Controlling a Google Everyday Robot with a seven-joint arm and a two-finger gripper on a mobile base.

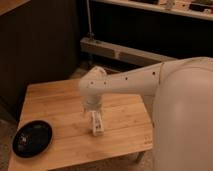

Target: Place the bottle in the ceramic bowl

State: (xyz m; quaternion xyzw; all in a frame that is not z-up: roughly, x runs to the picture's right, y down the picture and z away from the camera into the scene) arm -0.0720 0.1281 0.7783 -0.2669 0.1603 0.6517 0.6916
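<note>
The shallow, round, glossy black ceramic bowl (32, 139) sits on the pale wooden table (55, 100), with nothing visible in its dark inside. Well to the right of the bowl and slightly farther back, the small white plastic bottle with a white cap and pale label (96, 126) rests on the table, its length running away from the bowl's level toward the back. The end effector (93, 113) hangs directly over the bottle's far end, right of the bowl. Whether it is touching the bottle or still clear above it, and whether it is clenched on the bottle or released, cannot be told. Farther right of the bowl, the white arm (130, 82) stretches back to the bulky white robot body (185, 115).

The step in hand looks like the lowering toward the bottle. Once the hold is secure, the next move calls for a lift clear of the table, then a carry leftward to the bowl.
</note>
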